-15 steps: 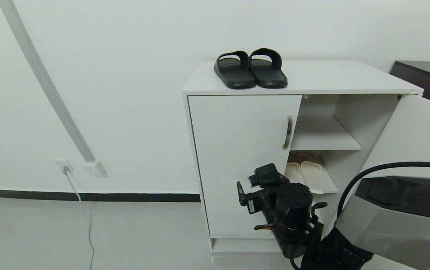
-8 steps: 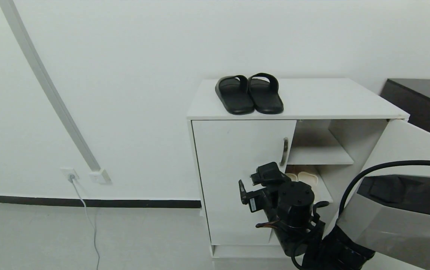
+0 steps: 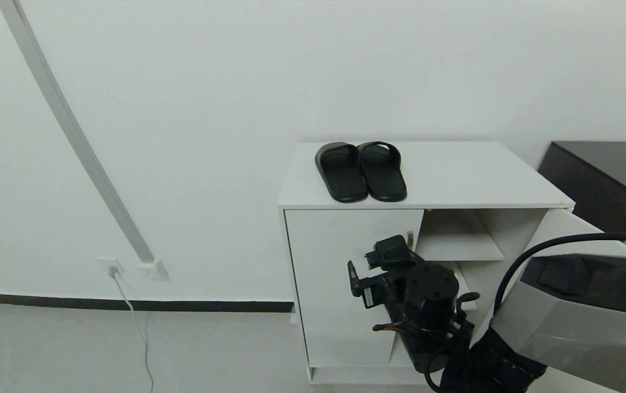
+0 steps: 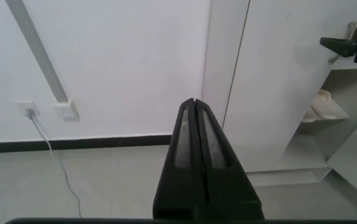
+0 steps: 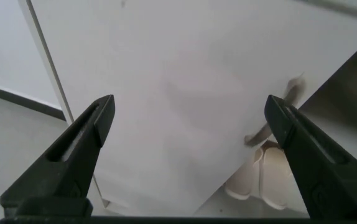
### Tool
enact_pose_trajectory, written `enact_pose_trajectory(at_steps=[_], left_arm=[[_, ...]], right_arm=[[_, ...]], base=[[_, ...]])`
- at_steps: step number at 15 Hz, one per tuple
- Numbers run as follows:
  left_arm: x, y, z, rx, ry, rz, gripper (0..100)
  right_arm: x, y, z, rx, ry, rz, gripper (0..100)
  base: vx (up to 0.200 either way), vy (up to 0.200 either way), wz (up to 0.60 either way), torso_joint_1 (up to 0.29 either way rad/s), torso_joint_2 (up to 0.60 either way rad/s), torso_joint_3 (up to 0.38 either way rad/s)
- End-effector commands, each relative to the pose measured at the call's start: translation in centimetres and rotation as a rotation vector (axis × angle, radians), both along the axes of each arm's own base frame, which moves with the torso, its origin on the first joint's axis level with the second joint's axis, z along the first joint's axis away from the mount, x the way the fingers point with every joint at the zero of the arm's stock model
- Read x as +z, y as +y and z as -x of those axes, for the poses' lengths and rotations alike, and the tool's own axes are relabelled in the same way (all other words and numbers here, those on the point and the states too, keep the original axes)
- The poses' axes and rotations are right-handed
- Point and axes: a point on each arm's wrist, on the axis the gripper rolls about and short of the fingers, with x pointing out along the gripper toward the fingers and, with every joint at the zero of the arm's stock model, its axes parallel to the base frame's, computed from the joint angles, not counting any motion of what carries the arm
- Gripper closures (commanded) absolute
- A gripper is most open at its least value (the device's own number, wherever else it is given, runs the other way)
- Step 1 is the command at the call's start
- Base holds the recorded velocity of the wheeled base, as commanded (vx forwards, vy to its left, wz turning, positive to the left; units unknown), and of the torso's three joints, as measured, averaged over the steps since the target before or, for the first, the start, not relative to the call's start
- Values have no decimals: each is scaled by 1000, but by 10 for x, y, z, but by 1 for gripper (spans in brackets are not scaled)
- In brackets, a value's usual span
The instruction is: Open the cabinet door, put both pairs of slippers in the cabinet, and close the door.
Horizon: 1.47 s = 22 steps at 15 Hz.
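A pair of black slippers (image 3: 361, 172) lies side by side on top of the white cabinet (image 3: 454, 180). The left door (image 3: 345, 284) is closed, and the right door (image 3: 569, 229) stands swung open. A pair of white slippers (image 5: 262, 180) rests on the lower shelf inside, also seen as white slippers (image 4: 324, 106) from the left wrist. My right gripper (image 5: 190, 106) is open and faces the closed left door near its handle (image 5: 278, 112); in the head view the right gripper (image 3: 370, 265) hangs before the cabinet's middle. My left gripper (image 4: 194, 102) is shut, holds nothing, and sits left of the cabinet.
A wall socket with a hanging cable (image 3: 109, 268) and a slanted conduit strip (image 3: 72, 131) are on the wall to the left. A dark piece of furniture (image 3: 602, 174) stands right of the cabinet. Open floor (image 3: 127, 349) lies left of the cabinet.
The head camera has moved, so the cabinet and slippers sit lower in the picture and more of the cabinet top shows. The right arm keeps its place in the view.
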Motion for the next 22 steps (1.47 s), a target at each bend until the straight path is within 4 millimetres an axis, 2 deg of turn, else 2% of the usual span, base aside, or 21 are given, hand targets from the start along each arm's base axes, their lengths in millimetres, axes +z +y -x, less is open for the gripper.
enact_pose_trajectory(at_steps=[1, 9, 13, 16, 18, 22], left_arm=[[0, 0, 0, 0, 1, 0, 100], [0, 0, 0, 0, 2, 0, 100], [0, 0, 0, 1, 1, 0, 100], [0, 0, 0, 3, 1, 0, 100], [0, 0, 0, 3, 2, -3, 100], [0, 0, 0, 1, 2, -6, 100]], right_arm=[[1, 0, 0, 1, -3, -1, 0], [1, 0, 0, 0, -3, -1, 0], [1, -2, -2, 1, -17, -16, 0], [3, -4, -6, -4, -23, -20, 0], [18, -4, -14, -13, -41, -38, 0], [71, -8, -28, -45, -4, -106, 0]], base=[[0, 0, 0, 227, -549, -320], [0, 0, 0, 243, -550, -306], [0, 0, 0, 179, -388, -212], [0, 0, 0, 34, -73, -37], [0, 0, 0, 0, 0, 0], [0, 0, 0, 0, 0, 0]])
